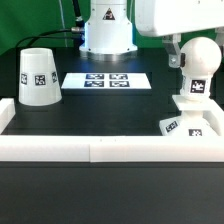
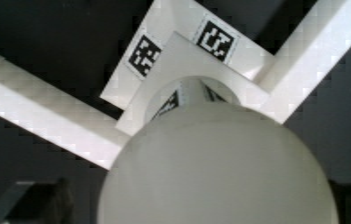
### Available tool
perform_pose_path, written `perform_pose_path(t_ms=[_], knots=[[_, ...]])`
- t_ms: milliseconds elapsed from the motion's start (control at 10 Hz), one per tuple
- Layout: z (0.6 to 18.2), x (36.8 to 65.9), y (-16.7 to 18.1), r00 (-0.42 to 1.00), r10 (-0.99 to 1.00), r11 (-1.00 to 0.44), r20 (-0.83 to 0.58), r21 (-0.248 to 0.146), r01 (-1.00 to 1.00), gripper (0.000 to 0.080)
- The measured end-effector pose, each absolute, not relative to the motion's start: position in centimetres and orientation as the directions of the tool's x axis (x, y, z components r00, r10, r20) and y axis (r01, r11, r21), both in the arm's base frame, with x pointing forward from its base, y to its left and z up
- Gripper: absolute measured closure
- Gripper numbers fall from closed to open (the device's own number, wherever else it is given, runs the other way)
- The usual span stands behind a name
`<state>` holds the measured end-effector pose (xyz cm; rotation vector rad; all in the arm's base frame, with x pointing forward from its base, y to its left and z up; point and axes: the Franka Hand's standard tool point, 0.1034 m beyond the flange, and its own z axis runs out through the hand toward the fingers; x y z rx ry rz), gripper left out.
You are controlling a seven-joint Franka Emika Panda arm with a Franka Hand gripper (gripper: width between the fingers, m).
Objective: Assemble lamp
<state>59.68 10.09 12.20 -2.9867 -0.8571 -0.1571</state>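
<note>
The white plastic ball-shaped bulb (image 1: 198,72) (image 2: 207,160) stands upright on the flat square white base (image 1: 205,120) at the exterior view's right. Its long axis is vertical, rounded end up. The two-finger gripper (image 1: 178,55) sits beside the bulb's top, jaws spread wide, clamping nothing. The white truncated-cone shade (image 1: 38,76) stands well apart, narrow end up.

The shade (image 1: 38,77), bulb (image 1: 198,58) and base (image 1: 203,122) look smooth white plastic with a faint sheen, on a matt black tabletop (image 1: 110,115).
</note>
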Motion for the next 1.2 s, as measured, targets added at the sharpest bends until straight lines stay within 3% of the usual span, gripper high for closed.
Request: perform_pose_path(t_ms=[400,1000,1100,1200], knots=[[12.11,59.64,10.13,0.856,0.506,-0.861,0.104,-0.006,0.509,0.0101],[12.12,59.63,10.49,0.969,0.228,-0.972,0.099,-0.040,0.232,0.0101],[12.16,59.68,10.50,0.968,0.232,-0.971,0.100,-0.040,0.236,0.0222],[12.14,59.69,10.40,0.968,0.232,-0.971,0.100,-0.039,0.236,0.0222]])
